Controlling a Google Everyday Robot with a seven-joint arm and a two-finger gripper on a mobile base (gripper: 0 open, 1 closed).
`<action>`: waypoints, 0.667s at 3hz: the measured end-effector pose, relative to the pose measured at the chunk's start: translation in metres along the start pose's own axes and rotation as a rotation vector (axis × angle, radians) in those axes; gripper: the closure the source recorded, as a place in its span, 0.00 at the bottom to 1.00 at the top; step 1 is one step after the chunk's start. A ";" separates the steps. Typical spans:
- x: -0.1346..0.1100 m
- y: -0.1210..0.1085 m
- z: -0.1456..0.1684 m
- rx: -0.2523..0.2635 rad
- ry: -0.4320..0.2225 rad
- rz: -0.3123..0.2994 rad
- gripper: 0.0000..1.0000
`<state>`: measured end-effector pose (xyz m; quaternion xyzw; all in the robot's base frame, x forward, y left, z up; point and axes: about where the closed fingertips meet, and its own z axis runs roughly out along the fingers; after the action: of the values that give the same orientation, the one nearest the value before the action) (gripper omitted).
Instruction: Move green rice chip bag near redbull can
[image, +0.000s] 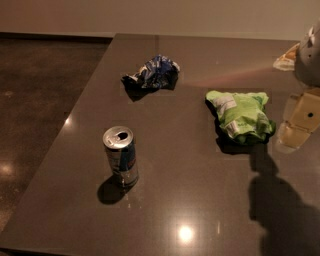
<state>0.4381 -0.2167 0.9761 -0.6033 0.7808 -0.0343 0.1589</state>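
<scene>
The green rice chip bag (241, 117) lies wrinkled on the dark table, right of centre, its white label patch facing up and left. The redbull can (121, 156) stands upright at the front left of the table, pull-tab top open, well apart from the bag. My gripper (296, 127) hangs at the right edge of the view, just right of the bag and well above the table surface. It holds nothing that I can see.
A smaller dark-blue-and-white crumpled bag (155, 72) lies at the back, left of centre. The pale shape at the far right edge is part of my gripper. The table (190, 200) ends at the left over a brown floor (35, 100).
</scene>
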 end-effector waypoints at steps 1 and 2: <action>0.000 0.000 0.000 0.000 0.000 0.000 0.00; -0.001 -0.002 0.000 0.007 -0.003 0.016 0.00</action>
<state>0.4401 -0.2166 0.9770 -0.5966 0.7852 -0.0346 0.1625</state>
